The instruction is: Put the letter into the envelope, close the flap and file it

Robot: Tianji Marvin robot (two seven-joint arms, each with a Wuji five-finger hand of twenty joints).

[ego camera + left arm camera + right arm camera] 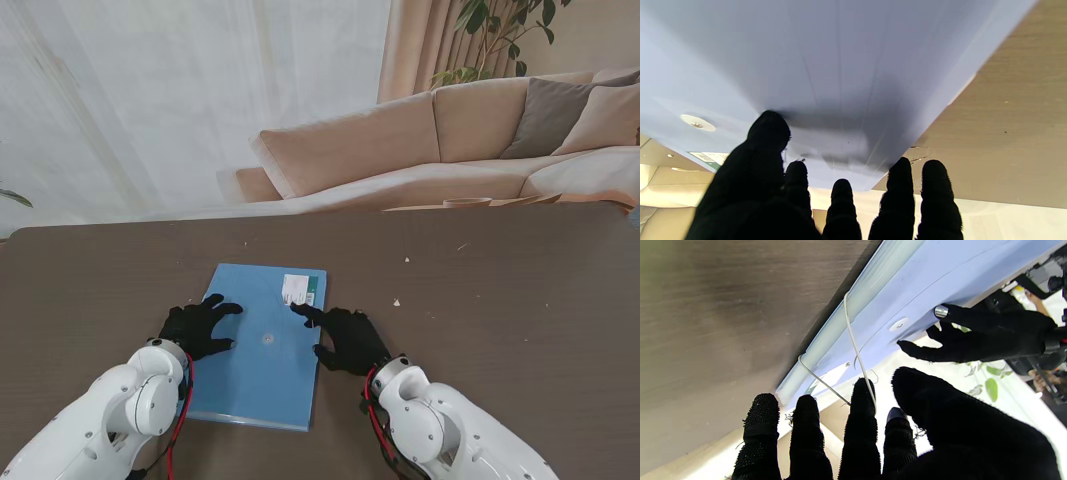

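The left hand [197,329] lies palm down with its black-gloved fingers [841,200] spread apart, thumb and forefinger reaching over the left edge of the blue envelope [262,345]; it grips nothing, and whether the fingertips press the envelope or sit just over it cannot be told. The right hand [343,337] is likewise flat and spread at the envelope's right edge, its forefinger stretched toward the white label [298,290] near the far right corner. In the right wrist view a thin white string [853,346] runs from the envelope's edge across one fingertip of that hand; the fingers are not closed on it, so the hand is open. The envelope lies flat on the dark brown surface [500,300], between the two hands and in front of me, long side running away from me, its flap side up with the small round white button [267,339] near the middle, between the two thumbs. What is inside the envelope is hidden; no letter shows anywhere. A few pale crumbs [397,302] are scattered on the surface to the right of the envelope, well apart from it. Beyond the far edge stands a beige sofa [450,140].
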